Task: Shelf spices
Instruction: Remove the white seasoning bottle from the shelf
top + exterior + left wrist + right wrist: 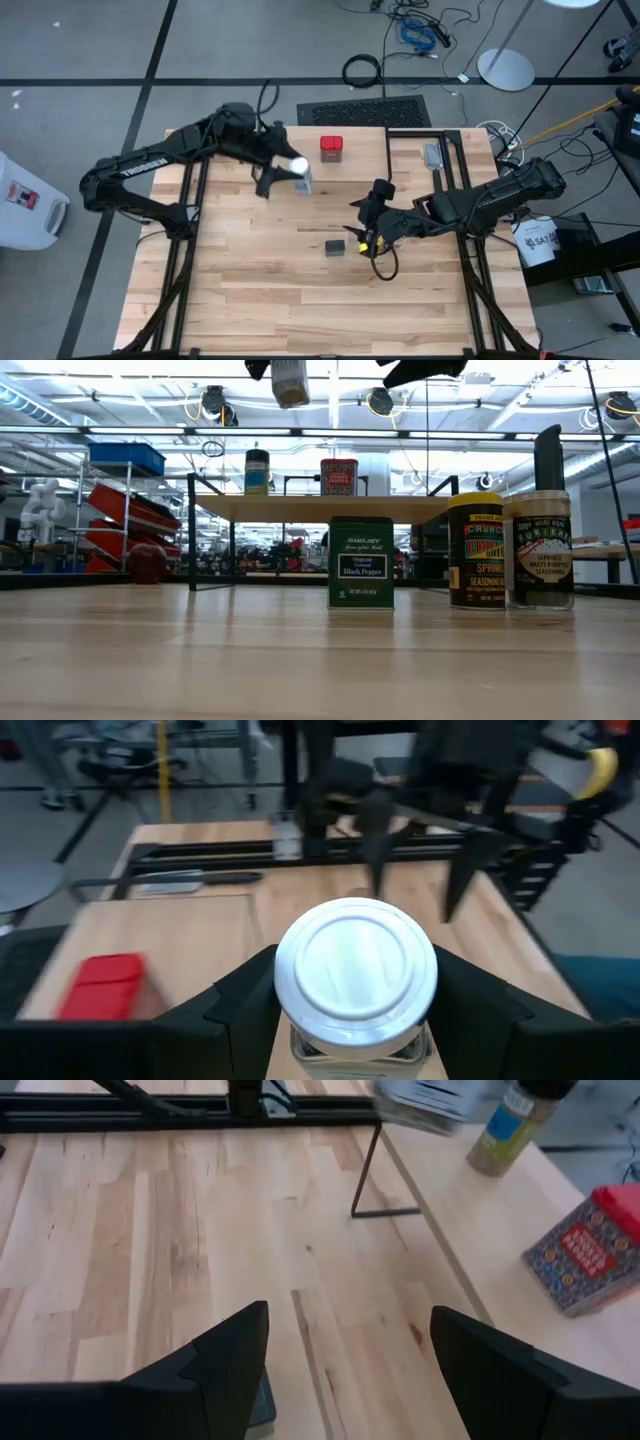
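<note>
My left gripper (pixel 287 176) is shut on a white-capped spice jar (pixel 355 970), high above the shelf (pixel 320 508). The jar also shows at the top of the low view (pixel 290 382). On the shelf's plank stand a red square tin (pixel 331 148) and a jar with a dark cap (pixel 257 471). A green pepper tin (pixel 361 563) and two jars (pixel 475 550) (pixel 541 550) stand on the table in front of the shelf. My right gripper (pixel 350 1370) hovers open over the table near them, with nothing between its fingers. My left gripper pinches the jar's clear body just under the white cap (pixel 312 1052) between its two fingers (pixel 240 1005), one on each side. The fingers come from the table's left, slanting a little downward. The jar stands upright in the hold, lifted clear of table and shelf.
A small dark-red round object (pixel 147 560) lies on the table at the left of the low view. A grey flat tool (pixel 434 155) lies at the far right of the table. The wide near half of the tabletop (pixel 300 300) is bare wood.
</note>
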